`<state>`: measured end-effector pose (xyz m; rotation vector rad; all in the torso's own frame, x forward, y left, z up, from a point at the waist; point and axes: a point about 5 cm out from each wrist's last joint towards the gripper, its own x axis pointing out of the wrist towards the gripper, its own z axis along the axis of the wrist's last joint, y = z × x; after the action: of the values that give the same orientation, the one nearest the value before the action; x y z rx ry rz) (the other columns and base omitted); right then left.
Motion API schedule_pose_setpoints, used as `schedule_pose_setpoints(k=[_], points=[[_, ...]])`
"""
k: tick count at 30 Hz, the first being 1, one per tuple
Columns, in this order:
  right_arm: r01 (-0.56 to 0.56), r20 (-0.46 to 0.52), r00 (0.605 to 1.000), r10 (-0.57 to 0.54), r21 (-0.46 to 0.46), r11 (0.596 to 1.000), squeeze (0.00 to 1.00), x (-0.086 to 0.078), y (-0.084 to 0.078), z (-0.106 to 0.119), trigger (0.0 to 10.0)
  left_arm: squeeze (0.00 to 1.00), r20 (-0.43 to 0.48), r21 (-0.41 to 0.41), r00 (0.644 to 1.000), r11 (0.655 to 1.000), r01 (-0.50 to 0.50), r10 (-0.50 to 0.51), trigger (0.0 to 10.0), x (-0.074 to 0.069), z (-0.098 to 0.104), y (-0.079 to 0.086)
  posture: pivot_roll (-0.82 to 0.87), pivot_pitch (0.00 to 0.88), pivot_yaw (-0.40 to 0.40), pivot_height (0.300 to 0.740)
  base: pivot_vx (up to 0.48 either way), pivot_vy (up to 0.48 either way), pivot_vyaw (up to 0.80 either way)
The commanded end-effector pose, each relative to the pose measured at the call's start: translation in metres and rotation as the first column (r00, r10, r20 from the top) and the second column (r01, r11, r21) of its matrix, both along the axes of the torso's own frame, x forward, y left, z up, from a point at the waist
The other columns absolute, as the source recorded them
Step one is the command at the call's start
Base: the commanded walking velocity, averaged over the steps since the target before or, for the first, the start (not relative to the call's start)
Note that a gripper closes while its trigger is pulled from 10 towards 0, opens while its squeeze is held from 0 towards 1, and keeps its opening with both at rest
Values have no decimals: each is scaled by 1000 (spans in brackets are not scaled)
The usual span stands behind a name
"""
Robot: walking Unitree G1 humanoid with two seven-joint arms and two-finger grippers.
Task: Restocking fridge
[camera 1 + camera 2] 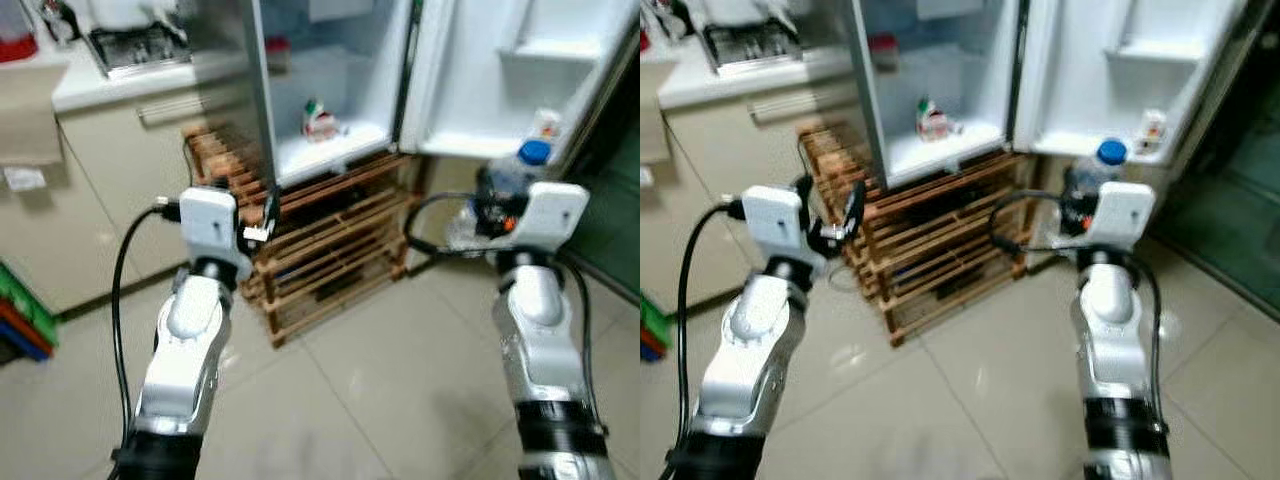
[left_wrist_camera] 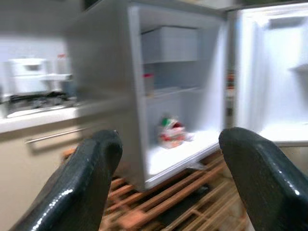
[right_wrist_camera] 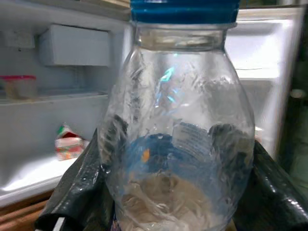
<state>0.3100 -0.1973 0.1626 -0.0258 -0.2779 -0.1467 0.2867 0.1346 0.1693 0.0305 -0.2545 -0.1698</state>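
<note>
Right pincer (image 3: 180, 202) grips a clear blue-capped plastic bottle (image 3: 179, 134), not yet shelved in the open white fridge (image 1: 330, 150) at upper centre; left pincer (image 2: 168, 183) gapes wide, empty.

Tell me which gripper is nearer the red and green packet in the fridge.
Left, though only by a little. The left gripper hangs open below and left of the packet; the right gripper, clamping a bottle, sits further off to its right.
</note>
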Motion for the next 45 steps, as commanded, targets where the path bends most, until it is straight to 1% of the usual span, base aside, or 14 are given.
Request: schedule_pose_setpoints(k=[1,5,8,10,12,19,21,22,24,30,37,40,43,45], points=[[-28,52,998,28,-9,1000,0,2,10,12,10000,0,19,3,1000,1000,-14,14,10000,-1,4,5,-53,0,-3,740,480,0,0],[-22,46,999,22,-10,1000,0,3,9,12,10000,0,19,1,1000,1000,-9,9,10000,0,4,4,-60,0,1,740,480,0,-736],[-2,62,998,3,-15,1000,0,2,5,14,10000,0,21,2,1000,1000,-2,2,10000,2,5,3,-62,0,4,740,480,0,-513],[-1,61,998,2,-15,1000,0,2,5,14,10000,0,22,2,1000,1000,1,-1,10000,2,5,2,-62,0,4,740,480,0,0],[4,49,999,-4,-5,1000,0,2,4,13,10000,0,23,1,999,1000,23,-23,10000,3,6,-1,-62,0,4,740,480,0,-784],[4,60,998,-3,-14,1000,0,2,5,14,10000,0,30,-3,998,998,56,-56,10000,6,9,-5,-65,0,9,740,480,0,-763],[1,59,998,0,-15,1000,0,2,5,14,10000,0,30,-17,996,996,90,-89,10000,7,10,-9,-71,0,8,740,480,0,-781],[1,59,998,0,-15,1000,0,2,5,14,10000,0,30,-17,996,996,90,-89,10000,7,10,-9,-71,0,8,740,480,0,-781],[4,54,999,-3,-12,1000,0,2,4,14,10000,0,29,-31,989,989,147,-146,10000,7,11,-18,-80,0,6,740,480,0,-781],[-1,61,998,2,-15,1000,0,1,4,15,10000,0,24,-41,980,979,200,-199,10000,8,12,-27,-88,0,6,740,480,0,-790],[-2,57,998,4,-24,1000,0,1,6,14,10000,0,17,-40,986,985,166,-166,10000,11,12,-27,-93,0,11,740,69,0,-113],[-8,56,998,10,-24,1000,0,1,7,14,10000,0,9,-55,993,992,116,-116,10000,13,12,-23,-93,0,11,740,0,0,0],[-64,57,996,65,-30,998,0,5,13,20,10000,0,-23,-114,997,991,65,-68,10000,16,10,-19,-90,0,12,740,0,0,0],[-102,52,993,104,-39,994,0,8,18,24,10000,0,-46,-137,998,990,40,-46,10000,18,7,-16,-90,0,12,740,0,0,0]])
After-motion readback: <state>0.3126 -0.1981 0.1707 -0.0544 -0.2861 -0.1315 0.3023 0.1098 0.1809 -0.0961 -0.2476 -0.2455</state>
